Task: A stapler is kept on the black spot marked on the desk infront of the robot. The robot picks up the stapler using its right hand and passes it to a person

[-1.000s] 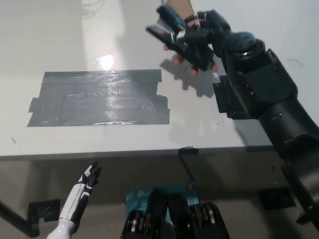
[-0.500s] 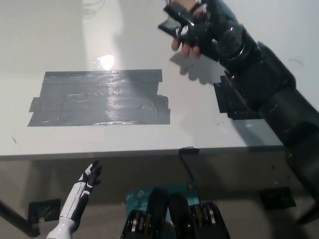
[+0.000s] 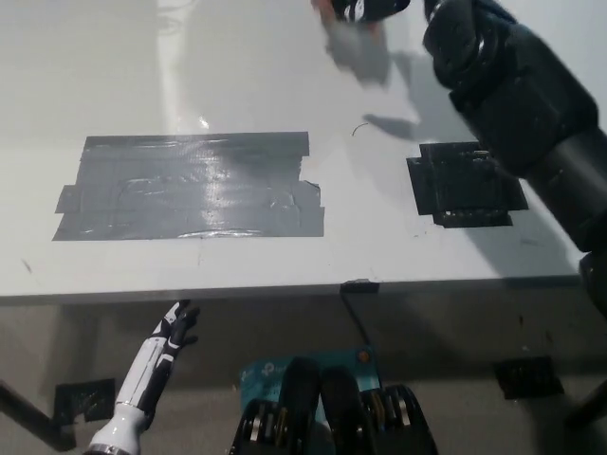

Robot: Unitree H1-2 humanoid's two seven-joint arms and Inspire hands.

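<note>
Fingers of the black right hand (image 3: 372,8) have climbed past the picture's top edge since a second ago, mostly out of frame; their grip is unclear. Only a dark sliver up there may be the stapler, apparently reaching the person's hand (image 3: 327,8). White left hand (image 3: 174,330) rests below the near edge, fingers apart.

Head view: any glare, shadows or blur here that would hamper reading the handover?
Head view: sheen streaks the large grey tape patch; soft shadows fall on the desk near the small black patch; the handover at the top edge is blurred and cropped, so the right hand is unreadable; the left hand hangs sharp below the desk.
</note>
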